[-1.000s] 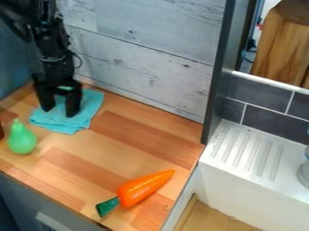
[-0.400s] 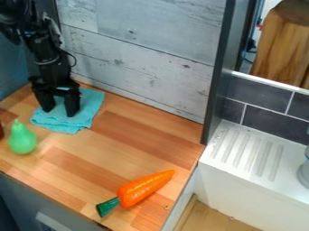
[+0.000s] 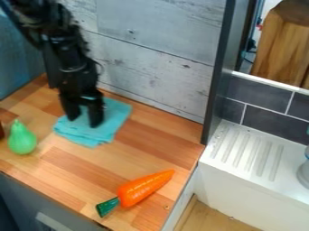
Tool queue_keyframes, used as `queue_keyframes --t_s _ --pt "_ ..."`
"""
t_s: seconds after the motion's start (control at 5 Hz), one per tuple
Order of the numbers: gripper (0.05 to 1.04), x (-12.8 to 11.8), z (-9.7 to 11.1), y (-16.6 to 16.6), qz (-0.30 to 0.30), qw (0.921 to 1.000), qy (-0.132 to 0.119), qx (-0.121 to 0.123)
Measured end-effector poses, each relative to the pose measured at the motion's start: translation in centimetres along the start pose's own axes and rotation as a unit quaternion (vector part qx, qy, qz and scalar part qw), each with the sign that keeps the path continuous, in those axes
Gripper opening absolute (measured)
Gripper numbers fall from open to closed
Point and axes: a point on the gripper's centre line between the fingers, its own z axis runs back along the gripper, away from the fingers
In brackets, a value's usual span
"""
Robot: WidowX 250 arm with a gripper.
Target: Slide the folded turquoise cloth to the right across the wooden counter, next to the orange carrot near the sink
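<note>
At the upper left, the black gripper points down with its two fingers apart, their tips on the folded turquoise cloth. Some of the cloth is hidden behind the fingers. To the left of the cloth, a green pear stands upright on the wooden counter. An orange carrot with a dark green top lies near the counter's front right, well away from the gripper.
A grey plank wall runs behind the counter. A dark upright panel stands at its right back corner, with a white ridged sink drainboard beyond. Part of a dark brown object shows at the left edge.
The gripper has moved to the right and slightly toward the front, and the cloth has slid the same way with it. The pear and carrot have stayed in place.
</note>
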Motion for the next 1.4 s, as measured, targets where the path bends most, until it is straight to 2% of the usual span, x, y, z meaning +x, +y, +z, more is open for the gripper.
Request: queue_keyframes --t_s 0.2,0.6,0.8,1.0,1.2,1.4 --pt "0.999 0.1 -0.5 -3.4 -0.017 0.9998 0.007 0.001" --pt "0.999 0.2 -0.9 -8.0 -0.050 0.9984 0.019 -0.017" --pt "0.999 0.3 -0.9 -9.0 -0.049 0.9983 0.020 -0.026" --pt "0.999 0.9 -0.3 -9.6 -0.042 0.9980 0.015 -0.044" --pt "0.999 1.3 3.1 -9.1 -0.033 0.9990 -0.022 -0.021" --pt "0.999 1.0 6.2 -7.5 -0.027 0.9981 -0.051 -0.019"
